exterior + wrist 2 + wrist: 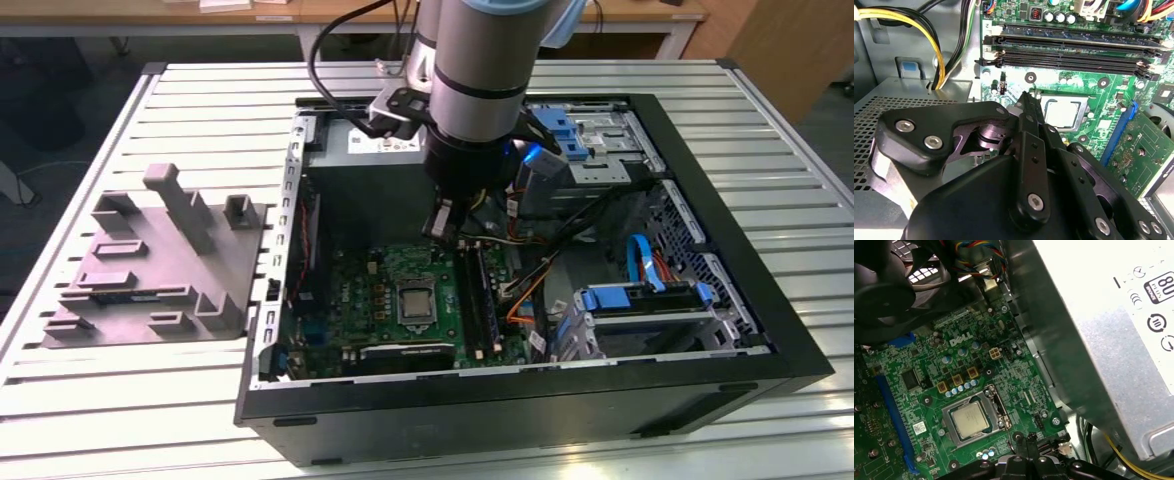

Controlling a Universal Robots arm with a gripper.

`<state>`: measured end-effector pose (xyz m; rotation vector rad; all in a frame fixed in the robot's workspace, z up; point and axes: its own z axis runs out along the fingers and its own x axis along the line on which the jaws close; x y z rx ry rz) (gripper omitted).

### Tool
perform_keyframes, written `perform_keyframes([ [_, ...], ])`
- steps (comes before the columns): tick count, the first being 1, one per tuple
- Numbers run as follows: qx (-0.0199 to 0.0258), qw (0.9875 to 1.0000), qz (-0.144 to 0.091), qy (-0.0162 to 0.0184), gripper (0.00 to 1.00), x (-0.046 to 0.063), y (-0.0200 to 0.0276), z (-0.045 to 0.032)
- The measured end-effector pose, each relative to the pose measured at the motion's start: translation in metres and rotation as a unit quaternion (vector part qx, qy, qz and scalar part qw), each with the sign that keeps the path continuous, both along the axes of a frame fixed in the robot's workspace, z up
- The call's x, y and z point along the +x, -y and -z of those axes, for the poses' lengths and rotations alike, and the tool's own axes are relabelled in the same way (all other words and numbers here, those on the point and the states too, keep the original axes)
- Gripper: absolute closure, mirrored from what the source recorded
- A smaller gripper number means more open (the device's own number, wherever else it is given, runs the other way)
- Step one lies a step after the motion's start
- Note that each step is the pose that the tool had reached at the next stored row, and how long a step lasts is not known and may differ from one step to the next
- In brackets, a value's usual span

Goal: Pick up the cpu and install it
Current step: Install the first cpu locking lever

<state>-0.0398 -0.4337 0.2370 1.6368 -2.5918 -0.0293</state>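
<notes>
The cpu [970,419] is a small silvery square chip. It lies flat inside the silver-framed socket [1000,412] on the green motherboard, and it also shows in the second wrist view [1061,112]. In the exterior view the socket [416,300] is in the middle of the board inside the open black computer case. My gripper [445,228] hangs inside the case, above the board and a little beyond the socket. Its black fingertips [1019,439] are together with nothing between them. In the second wrist view the gripper [1026,96] sits apart from the chip.
A grey moulded tray [147,260] rests on the slatted table at the exterior view's left. Long black memory slots [1069,52] run beside the socket. The silver power supply [1094,340], yellow cables [939,45] and blue drive brackets [634,295] crowd the case.
</notes>
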Motion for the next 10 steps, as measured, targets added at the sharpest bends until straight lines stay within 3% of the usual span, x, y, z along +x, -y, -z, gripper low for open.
perform_keyframes([
  [5, 0.0002, 0.9999, -0.014, -0.0001, 0.89, -0.0017, 0.0021, 0.0002],
  [10, 0.0, 0.9998, -0.018, 0.0, 0.89, -0.002, 0.0093, 0.0002],
])
